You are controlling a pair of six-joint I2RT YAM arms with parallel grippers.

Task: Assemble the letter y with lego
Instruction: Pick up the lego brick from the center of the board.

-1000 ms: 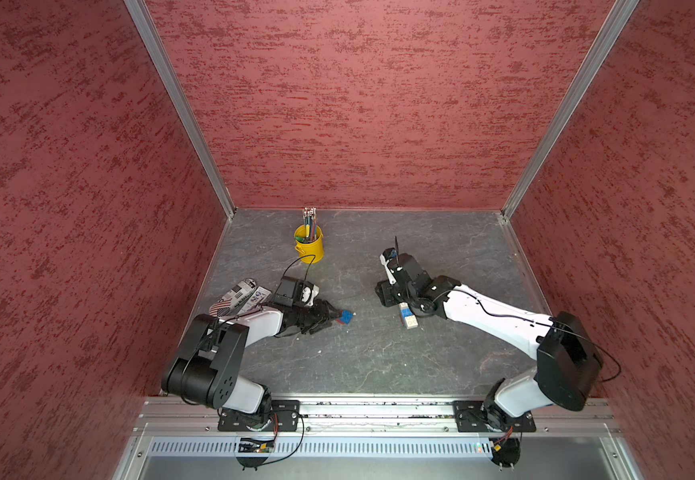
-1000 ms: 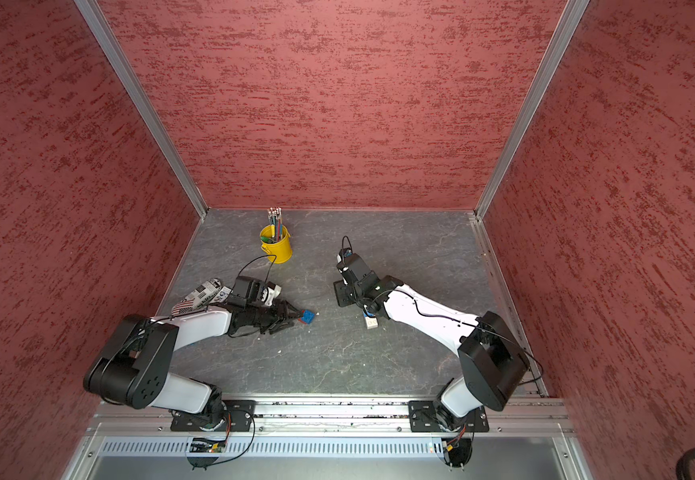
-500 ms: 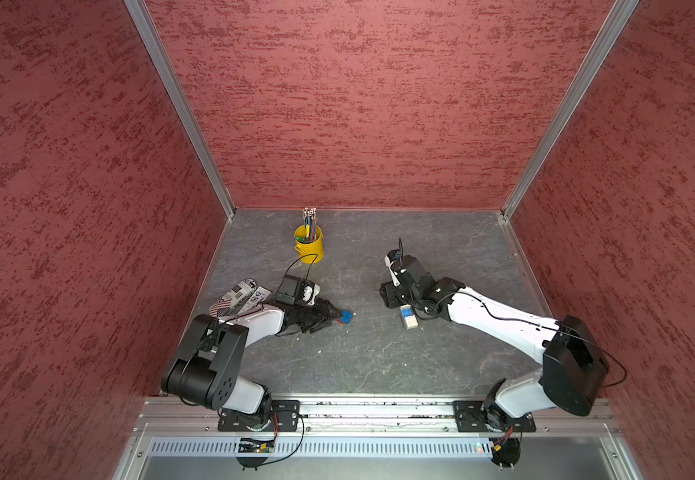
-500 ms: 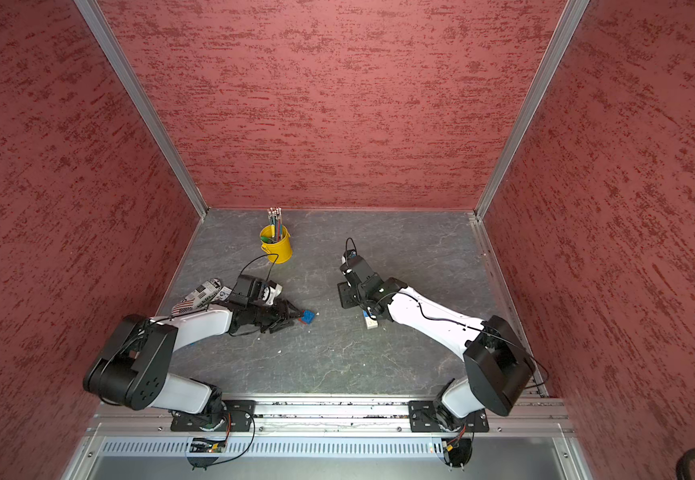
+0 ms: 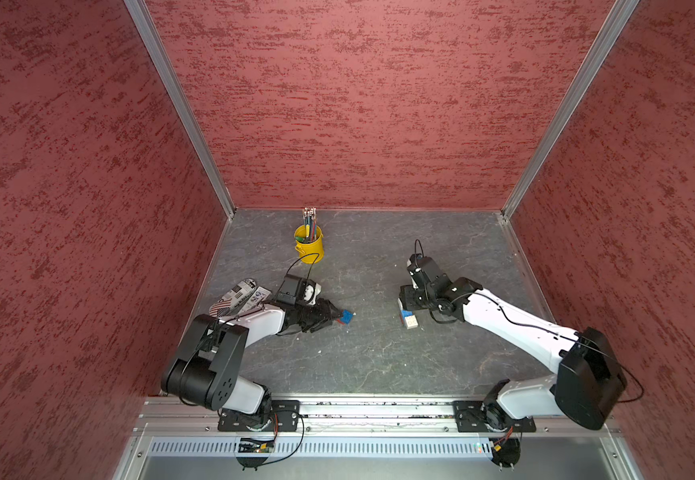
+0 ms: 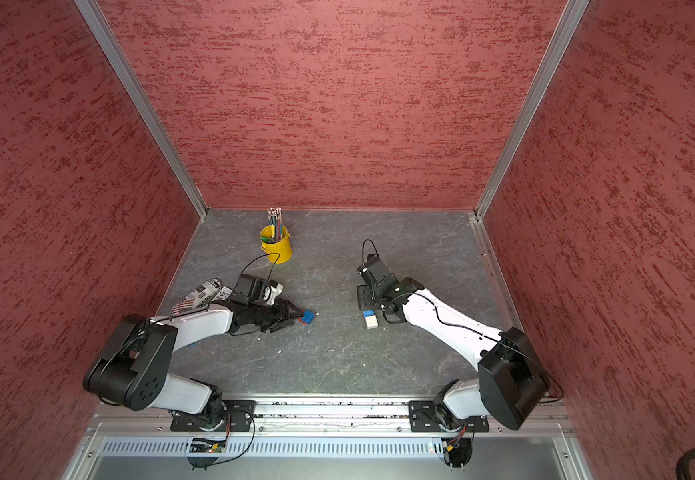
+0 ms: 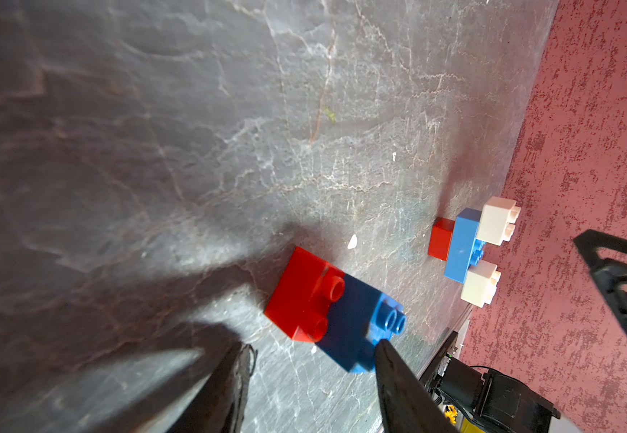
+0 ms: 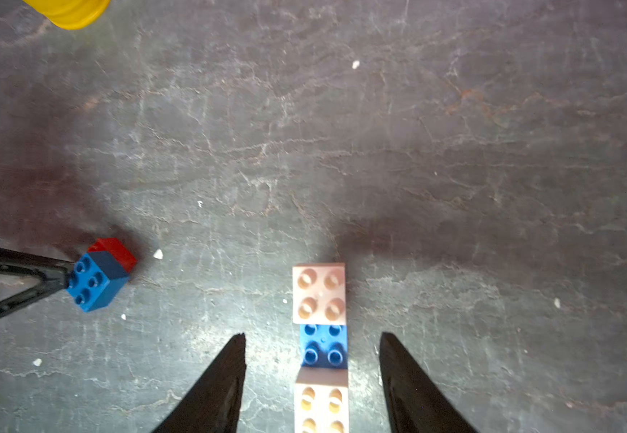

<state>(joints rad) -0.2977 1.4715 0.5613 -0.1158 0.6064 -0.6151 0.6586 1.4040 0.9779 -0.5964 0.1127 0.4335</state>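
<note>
Right claw [image 8: 312, 336] moves open above the white-blue crossbar [image 8: 323, 345], touching neither side, set to steady it. Left claw [image 7: 310, 342], part open with one finger [image 7: 390, 367] against the red-blue stem [image 7: 327, 311], looks set to fetch it across; pieces lie well apart.

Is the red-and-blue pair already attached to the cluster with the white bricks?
No: in the left wrist view the red-and-blue pair lies apart from the white-tipped cluster, with bare table between them.

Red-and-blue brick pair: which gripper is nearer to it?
Left. The left gripper has a fingertip at the pair's blue brick; the right gripper is across the table, above the white-and-blue row.
</note>
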